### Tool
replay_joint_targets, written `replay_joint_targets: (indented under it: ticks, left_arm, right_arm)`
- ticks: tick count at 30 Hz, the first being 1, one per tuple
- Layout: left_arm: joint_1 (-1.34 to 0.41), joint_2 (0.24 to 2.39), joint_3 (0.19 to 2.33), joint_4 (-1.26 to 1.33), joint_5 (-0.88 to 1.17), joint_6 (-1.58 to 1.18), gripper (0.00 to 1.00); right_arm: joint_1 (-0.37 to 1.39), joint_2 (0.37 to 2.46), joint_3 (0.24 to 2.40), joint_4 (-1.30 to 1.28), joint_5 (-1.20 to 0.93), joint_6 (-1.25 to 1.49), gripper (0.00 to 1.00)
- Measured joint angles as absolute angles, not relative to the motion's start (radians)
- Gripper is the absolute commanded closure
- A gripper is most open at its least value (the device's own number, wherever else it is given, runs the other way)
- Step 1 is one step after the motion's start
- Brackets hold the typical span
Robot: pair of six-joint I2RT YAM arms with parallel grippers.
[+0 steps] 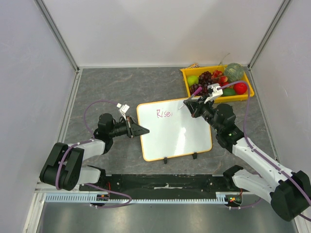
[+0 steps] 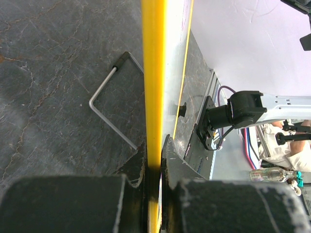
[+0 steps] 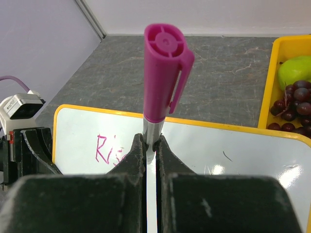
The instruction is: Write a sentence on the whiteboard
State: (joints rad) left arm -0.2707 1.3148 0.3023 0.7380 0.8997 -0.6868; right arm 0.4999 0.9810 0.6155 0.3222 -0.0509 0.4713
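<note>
My left gripper (image 1: 141, 130) is closed on the left edge of the whiteboard (image 1: 175, 128). In the left wrist view the orange-yellow rim runs straight up between my two fingers, pinched tight with no gap either side. Just left of that rim, a bent wire leg (image 2: 104, 107) shows against the grey table (image 1: 112, 87).

My right gripper (image 1: 192, 104) hangs over the whiteboard's far edge, toward its right corner. Its fingers are clamped on the silver barrel of a marker (image 3: 163, 73). The magenta cap end points back up at my wrist camera and the writing end points down toward the whiteboard. My own fingers hide the tip, so I cannot tell whether it is touching the surface.

The whiteboard stands propped up on the table between my two arms, turned a little askew, with its two black clips (image 1: 180, 158) on the near edge. The sentence (image 1: 164, 113) sits on the whiteboard near its far left corner, in thin pinkish-red strokes. From above it reads "Rise"; from my right wrist my fingers cover all but the first letters.

Just beyond the whiteboard's far right corner stands a yellow tray (image 1: 187, 77) holding dark grapes (image 3: 294, 104) and a green fruit (image 3: 294, 70)
</note>
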Motion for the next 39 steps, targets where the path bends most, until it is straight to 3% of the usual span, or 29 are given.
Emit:
replay_joint_targets:
  ticks: [39]
  left_arm:
    - [-0.271,1.311,0.302,0.733,0.899,-0.686,0.98]
  right_arm:
    - [0.499,1.013,0.604,0.356,-0.047,0.471,1.0]
